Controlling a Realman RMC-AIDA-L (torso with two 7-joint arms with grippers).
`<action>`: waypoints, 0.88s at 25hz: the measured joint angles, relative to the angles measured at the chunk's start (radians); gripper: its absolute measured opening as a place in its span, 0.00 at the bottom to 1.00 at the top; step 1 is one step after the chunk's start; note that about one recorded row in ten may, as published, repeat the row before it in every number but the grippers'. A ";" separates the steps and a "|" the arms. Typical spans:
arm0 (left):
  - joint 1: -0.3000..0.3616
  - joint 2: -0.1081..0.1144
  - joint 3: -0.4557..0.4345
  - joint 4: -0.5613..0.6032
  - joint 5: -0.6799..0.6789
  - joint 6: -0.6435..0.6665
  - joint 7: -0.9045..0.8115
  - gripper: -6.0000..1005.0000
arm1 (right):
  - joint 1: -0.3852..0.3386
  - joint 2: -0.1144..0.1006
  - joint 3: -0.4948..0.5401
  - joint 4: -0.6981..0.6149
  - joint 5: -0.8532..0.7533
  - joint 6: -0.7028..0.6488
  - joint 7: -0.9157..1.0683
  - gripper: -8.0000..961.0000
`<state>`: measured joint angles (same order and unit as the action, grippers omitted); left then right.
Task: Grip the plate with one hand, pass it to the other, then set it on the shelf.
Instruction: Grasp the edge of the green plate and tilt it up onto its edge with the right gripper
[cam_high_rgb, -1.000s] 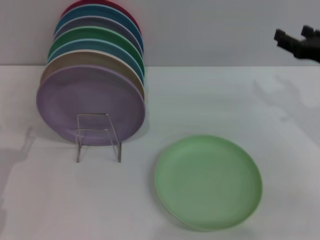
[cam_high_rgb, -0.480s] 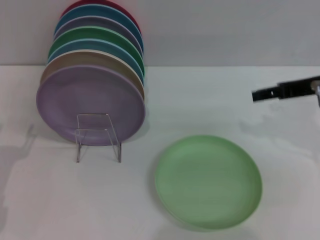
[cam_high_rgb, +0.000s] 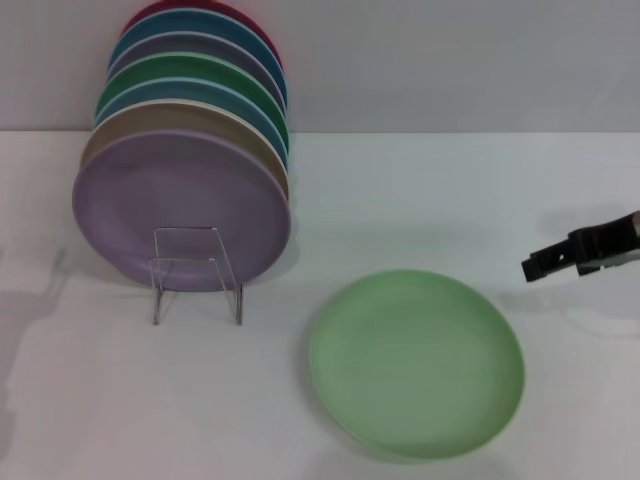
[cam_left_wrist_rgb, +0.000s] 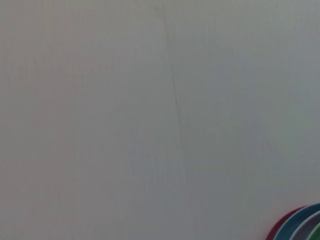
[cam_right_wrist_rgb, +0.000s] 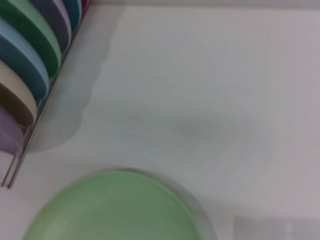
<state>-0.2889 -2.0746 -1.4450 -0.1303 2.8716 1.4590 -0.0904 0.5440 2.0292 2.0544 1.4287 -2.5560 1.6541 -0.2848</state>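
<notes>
White bench (cam_high_rgb: 420, 190) against a plain pale wall (cam_high_rgb: 450, 60), seen from the head. Only the tip of the right tool (cam_high_rgb: 545, 262) visible, entering from the right edge of the head view just beyond the rim of the plate, the rest of the arm cut off; impossible to tell whether apart or together. Left tool nowhere in any view; left wrist view filled by blank wall, with just the curved edges of the rearmost plates (cam_left_wrist_rgb: 300, 225) peeking in at one corner. Light-green plate (cam_high_rgb: 416, 363) lying flat on the bench, near the front and right of centre, well apart from the shelf and touched by nothing; in the right wrist view only its far part showing (cam_right_wrist_rgb: 112, 207), the rest cut off by the frame. Metal wire shelf (cam_high_rgb: 196, 272) standing at the left, hard to make out apart from its open rectangular front stand; rails almost wholly hidden behind the plates. Row of upright plates leaning in it, front to back: lilac plate (cam_high_rgb: 180, 205) fully exposed and covering most of the others, then tan (cam_high_rgb: 120, 125), light blue (cam_high_rgb: 135, 92), darker green (cam_high_rgb: 150, 70), a greyish-purple one, blue and red at the back (cam_high_rgb: 165, 10), each showing only an arc of rim. Blurred pale grey patch at one corner of the right wrist view, unidentifiable.
</notes>
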 joint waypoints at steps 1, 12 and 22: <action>0.000 0.001 0.000 0.000 0.000 -0.001 0.000 0.79 | 0.004 0.000 0.001 -0.020 0.000 -0.004 -0.004 0.78; -0.006 0.001 -0.002 0.000 0.000 -0.004 0.000 0.79 | 0.045 0.010 -0.038 -0.210 0.003 -0.065 -0.032 0.77; -0.002 0.001 0.000 0.000 0.000 -0.004 0.000 0.79 | 0.066 0.011 -0.084 -0.290 0.004 -0.109 -0.031 0.77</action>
<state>-0.2906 -2.0739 -1.4454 -0.1304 2.8716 1.4550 -0.0904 0.6104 2.0402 1.9707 1.1390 -2.5524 1.5453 -0.3162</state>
